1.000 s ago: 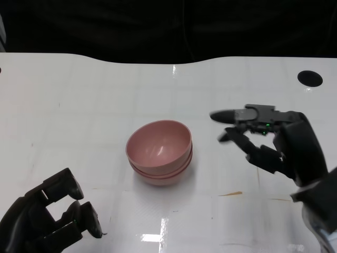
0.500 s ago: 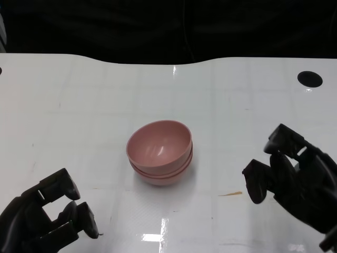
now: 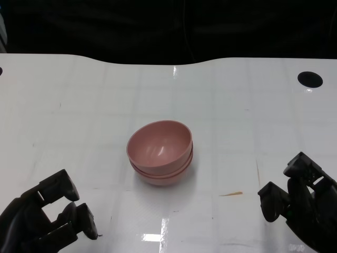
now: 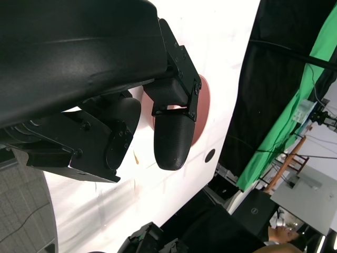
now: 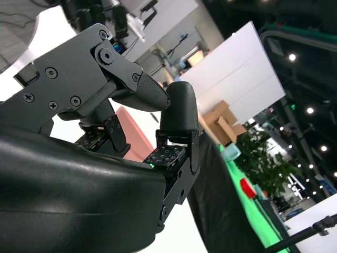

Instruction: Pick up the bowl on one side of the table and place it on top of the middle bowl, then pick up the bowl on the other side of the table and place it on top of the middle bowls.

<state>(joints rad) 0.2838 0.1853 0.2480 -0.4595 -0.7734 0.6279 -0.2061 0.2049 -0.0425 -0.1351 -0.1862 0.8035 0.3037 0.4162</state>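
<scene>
A stack of nested pink bowls (image 3: 159,153) stands upright in the middle of the white table (image 3: 79,105). My left hand (image 3: 45,219) rests low at the near left, well apart from the stack, its fingers curled in on nothing. At the near right my right hand (image 3: 300,205) also has its fingers curled in and holds nothing. In the left wrist view a slice of the pink bowls (image 4: 202,105) shows past the bent fingers (image 4: 171,139). The right wrist view shows a fingertip (image 5: 176,105) nearly meeting the thumb, with the pink bowls (image 5: 134,137) behind.
A round black hole (image 3: 309,78) sits in the tabletop at the far right. A small orange mark (image 3: 231,194) lies on the table right of the stack. Beyond the table's curved far edge is a dark backdrop.
My right hand has drawn back from beside the stack to the near right, and its spread fingers have curled in. The bowls and my left hand have stayed put.
</scene>
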